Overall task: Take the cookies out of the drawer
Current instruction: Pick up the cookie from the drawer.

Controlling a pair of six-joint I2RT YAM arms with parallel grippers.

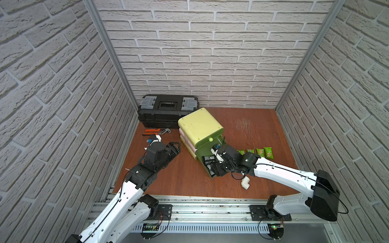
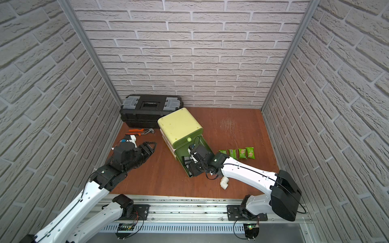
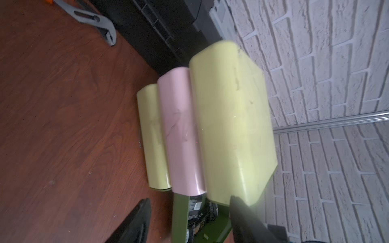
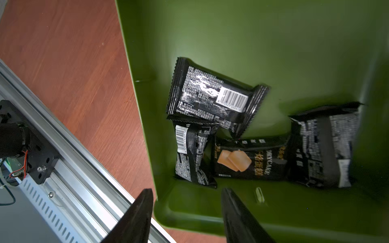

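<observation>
Right gripper spread and empty above the green drawer, four black cookies inside, green cookies out on the table; I'd take the top packet, pinching mid-body; left gripper spread too, empty.

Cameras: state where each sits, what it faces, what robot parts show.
Top views: high over the metal front rail, looking down on the brown wooden table; white left arm and right arm show.
Left wrist: on the left arm, facing the yellow-and-pink plastic drawer cabinet; open left gripper shows.
Right wrist: on the right arm, looking into the pulled-out dark green drawer; open right gripper shows.
Shared: both wrist views catch that drawer and its black wrapped cookie packets.
</observation>
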